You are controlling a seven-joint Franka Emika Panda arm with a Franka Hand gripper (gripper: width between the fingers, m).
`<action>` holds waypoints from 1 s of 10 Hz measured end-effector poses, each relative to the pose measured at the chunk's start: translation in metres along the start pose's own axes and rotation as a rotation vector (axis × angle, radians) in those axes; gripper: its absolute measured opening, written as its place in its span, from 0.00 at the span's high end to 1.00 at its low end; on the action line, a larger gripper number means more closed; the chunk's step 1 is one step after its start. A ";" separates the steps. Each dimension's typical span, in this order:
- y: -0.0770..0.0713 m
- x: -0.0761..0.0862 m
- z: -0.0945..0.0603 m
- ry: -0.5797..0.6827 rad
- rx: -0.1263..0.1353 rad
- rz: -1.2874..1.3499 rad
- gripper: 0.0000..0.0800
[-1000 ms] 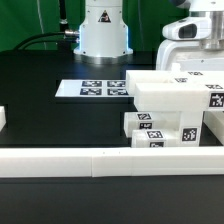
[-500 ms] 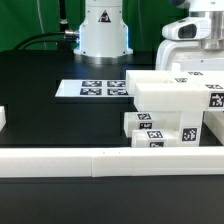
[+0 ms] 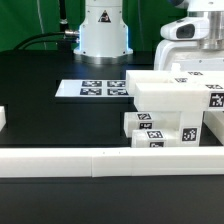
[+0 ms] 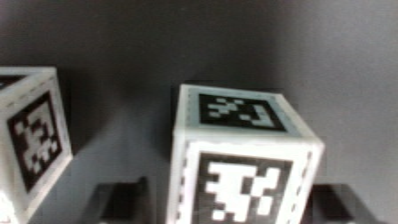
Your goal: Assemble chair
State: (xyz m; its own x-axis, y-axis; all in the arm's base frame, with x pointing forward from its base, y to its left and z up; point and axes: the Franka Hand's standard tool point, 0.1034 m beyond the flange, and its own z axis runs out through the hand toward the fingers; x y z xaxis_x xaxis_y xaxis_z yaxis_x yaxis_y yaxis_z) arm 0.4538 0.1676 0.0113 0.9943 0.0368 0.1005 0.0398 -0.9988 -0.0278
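The chair's white tagged pieces stand stacked at the exterior view's right: a wide slab on top and smaller blocks below. My gripper hangs low behind that stack, its fingertips hidden there. In the wrist view a white post, tagged on its top and its near face, stands between the two dark fingers of my gripper. The fingers sit close to the post's two sides, and the blur hides whether they touch it. A second tagged white piece stands beside the post.
The marker board lies flat on the black table near the robot's base. A long low white border wall runs along the table's front. A small white block sits at the exterior view's left edge.
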 end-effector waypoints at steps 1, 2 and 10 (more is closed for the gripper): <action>0.000 0.000 0.000 0.001 0.000 0.000 0.65; 0.000 0.000 0.000 0.001 0.000 0.000 0.65; 0.009 0.018 -0.028 0.006 0.019 -0.015 0.65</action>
State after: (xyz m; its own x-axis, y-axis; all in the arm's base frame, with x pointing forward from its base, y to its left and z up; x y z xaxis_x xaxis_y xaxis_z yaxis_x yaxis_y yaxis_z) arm 0.4694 0.1584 0.0410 0.9929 0.0519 0.1074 0.0570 -0.9973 -0.0456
